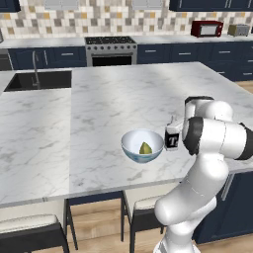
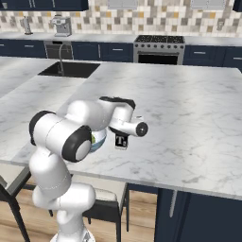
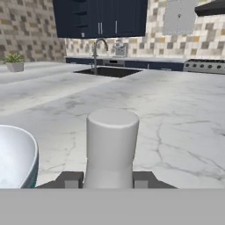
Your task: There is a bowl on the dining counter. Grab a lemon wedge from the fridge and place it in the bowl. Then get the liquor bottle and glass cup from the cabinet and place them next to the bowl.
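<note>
Hand view is showing the gripper (image 3: pixel 108 181) pinching the liquor bottle (image 3: pixel 111 147) beside the bowl (image 3: pixel 17 156); it's looking smooth, rigid, breakable, best gripped mid-body.

Bottle (image 1: pixel 172 140) apparently half-hidden behind arm (image 1: pixel 215 133)

On the white grey-veined marble dining counter (image 1: pixel 99 99), the pale blue round bowl (image 1: pixel 142 146) holding a yellow-green lemon wedge (image 1: pixel 145 148) sat near the front edge, the small white black-labelled liquor bottle (image 1: pixel 172 137) just right of it, the inset dark sink (image 1: pixel 39 80) far back left.
</note>
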You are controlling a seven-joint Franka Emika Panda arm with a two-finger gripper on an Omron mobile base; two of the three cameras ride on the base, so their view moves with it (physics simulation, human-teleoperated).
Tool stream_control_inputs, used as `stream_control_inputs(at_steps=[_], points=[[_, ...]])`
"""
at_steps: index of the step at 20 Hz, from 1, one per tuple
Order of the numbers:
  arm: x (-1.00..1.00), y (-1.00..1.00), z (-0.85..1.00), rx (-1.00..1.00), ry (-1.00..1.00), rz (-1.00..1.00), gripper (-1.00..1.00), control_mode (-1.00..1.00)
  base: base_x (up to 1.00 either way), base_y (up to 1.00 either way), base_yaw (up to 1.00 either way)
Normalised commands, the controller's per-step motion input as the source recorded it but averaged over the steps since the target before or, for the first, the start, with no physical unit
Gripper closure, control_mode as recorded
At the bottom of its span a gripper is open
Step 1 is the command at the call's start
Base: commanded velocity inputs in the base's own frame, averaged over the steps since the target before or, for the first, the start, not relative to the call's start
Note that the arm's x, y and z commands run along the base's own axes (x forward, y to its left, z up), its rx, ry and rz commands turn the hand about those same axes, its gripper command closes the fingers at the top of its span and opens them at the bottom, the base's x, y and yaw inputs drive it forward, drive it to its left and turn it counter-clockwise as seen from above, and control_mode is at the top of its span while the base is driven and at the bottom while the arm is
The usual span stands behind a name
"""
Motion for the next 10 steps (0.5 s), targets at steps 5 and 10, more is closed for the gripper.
stream_control_inputs(at_steps=[5,10], points=[[0.00,0.00,-0.21,0.00,0.00,0.01,-1.00,-1.00,0.00,0.00,0.00],[0.00,0.00,-0.05,0.00,-0.01,0.01,-1.00,-1.00,0.00,0.00,0.00]])
